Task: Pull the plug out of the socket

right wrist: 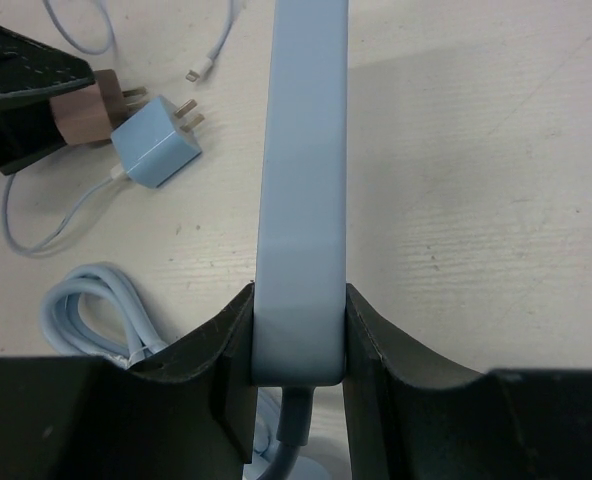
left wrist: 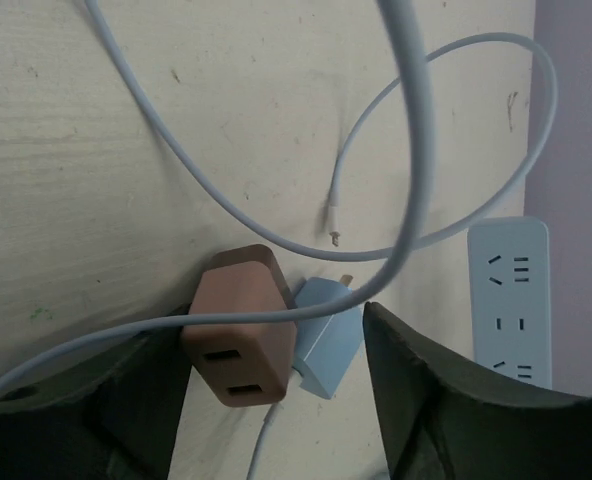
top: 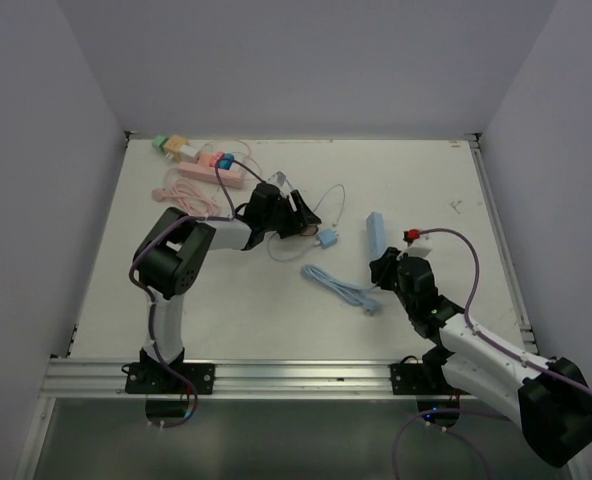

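The light-blue socket strip (right wrist: 301,200) is held up off the table, and my right gripper (right wrist: 298,330) is shut on its cable end, also seen from above (top: 384,268). A brown plug (left wrist: 241,325) and a light-blue plug (left wrist: 328,338) lie side by side on the table, both apart from the socket strip (left wrist: 509,300), their prongs bare. My left gripper (left wrist: 276,330) stands open around the two plugs. Its right finger (left wrist: 426,400) is clear of the blue plug; the left finger is close beside the brown one. From above, the left gripper (top: 311,222) sits just left of the blue plug (top: 326,239).
A thin white cable (left wrist: 416,150) loops over the plugs and across the left wrist view. A coiled blue cable (top: 341,287) lies left of the right gripper. A pink power strip (top: 211,172) with coloured plugs and a pink cable (top: 181,195) sit at the back left.
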Action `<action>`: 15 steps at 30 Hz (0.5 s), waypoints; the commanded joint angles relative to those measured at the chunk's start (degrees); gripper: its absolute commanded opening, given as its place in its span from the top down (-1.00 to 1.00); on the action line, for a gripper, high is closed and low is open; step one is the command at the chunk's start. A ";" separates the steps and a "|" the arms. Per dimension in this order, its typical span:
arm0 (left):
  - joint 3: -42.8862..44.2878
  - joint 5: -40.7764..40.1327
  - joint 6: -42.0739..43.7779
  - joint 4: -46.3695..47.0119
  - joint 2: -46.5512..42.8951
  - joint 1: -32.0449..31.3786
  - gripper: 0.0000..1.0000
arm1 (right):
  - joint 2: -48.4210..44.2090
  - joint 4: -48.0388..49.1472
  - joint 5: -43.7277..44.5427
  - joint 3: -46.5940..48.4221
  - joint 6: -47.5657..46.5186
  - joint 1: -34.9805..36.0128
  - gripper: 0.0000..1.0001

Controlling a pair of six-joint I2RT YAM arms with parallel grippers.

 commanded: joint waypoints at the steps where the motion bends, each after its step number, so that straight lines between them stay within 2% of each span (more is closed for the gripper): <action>1: -2.00 0.07 1.38 0.91 -3.77 0.42 -0.47 | -2.68 -2.49 7.17 1.81 1.74 0.08 1.00; 2: -2.44 -0.01 1.38 0.74 -4.66 0.42 -0.63 | -3.29 -3.91 8.48 2.17 2.00 0.08 1.00; 5: -3.76 -0.45 2.08 -1.98 -8.44 0.34 -0.83 | -5.49 -9.53 13.58 3.57 3.32 -0.01 1.00; 8: -5.69 -0.37 2.78 -3.57 -12.74 0.34 -0.94 | -6.20 -16.74 19.99 6.12 5.86 -0.45 1.00; 11: -6.22 -1.15 5.24 -8.56 -17.75 0.42 -0.96 | -5.24 -22.80 25.88 9.81 7.89 -1.59 1.00; 15: -6.22 -9.14 9.72 -20.32 -26.09 0.34 -0.99 | -2.95 -26.94 29.84 14.90 8.86 -5.79 1.00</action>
